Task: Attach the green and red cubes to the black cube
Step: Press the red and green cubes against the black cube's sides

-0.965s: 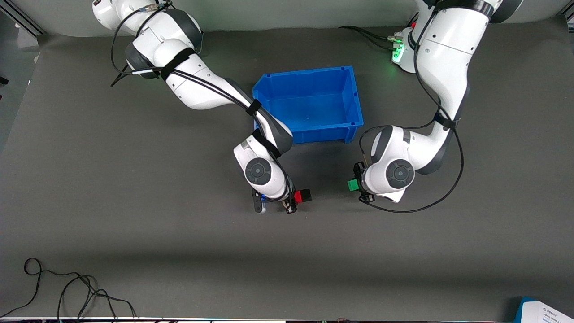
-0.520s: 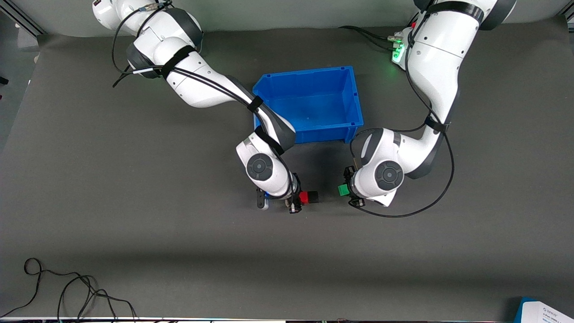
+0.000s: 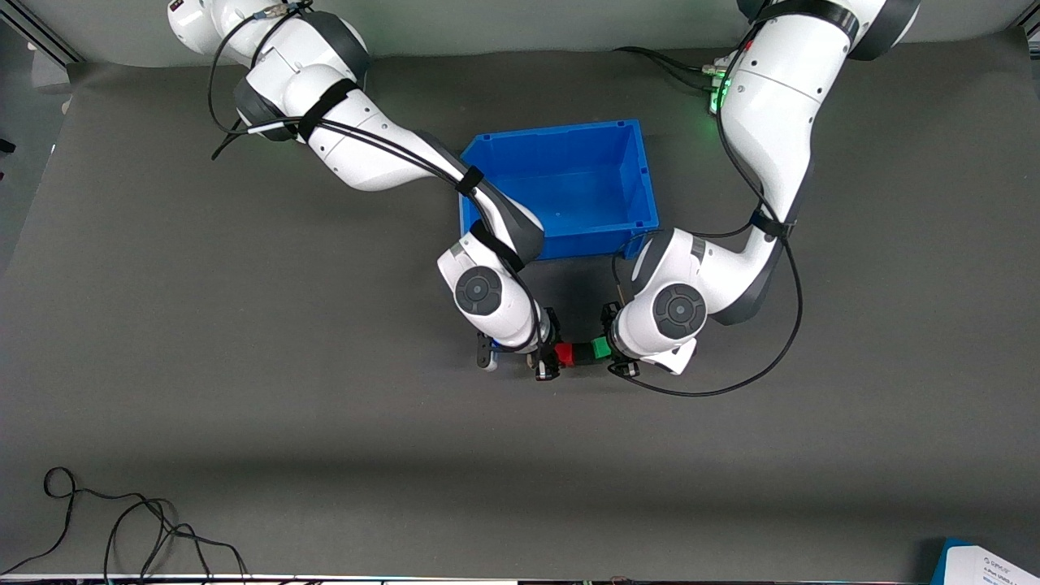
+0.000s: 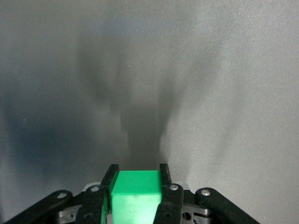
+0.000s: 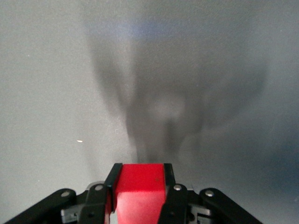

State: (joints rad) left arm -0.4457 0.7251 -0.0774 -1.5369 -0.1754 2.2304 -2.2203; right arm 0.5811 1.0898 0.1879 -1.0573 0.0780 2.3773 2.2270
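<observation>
The dark grey surface (image 3: 244, 390) spreads under both my arms, and the blue bin (image 3: 561, 188) sits open on it near the middle, closer to the edge where my bases stand. Nearer the front camera than the bin, my two grippers meet low over the surface. My right gripper (image 3: 548, 357) has its fingers (image 5: 111, 179) closed on the red cube (image 3: 563, 354); my left gripper (image 3: 615, 351) has its fingers (image 4: 164, 175) closed on the green cube (image 3: 601, 348). The black cube (image 3: 582, 354) sits between the two coloured cubes in one row, red at the right arm's end, green at the left arm's end.
</observation>
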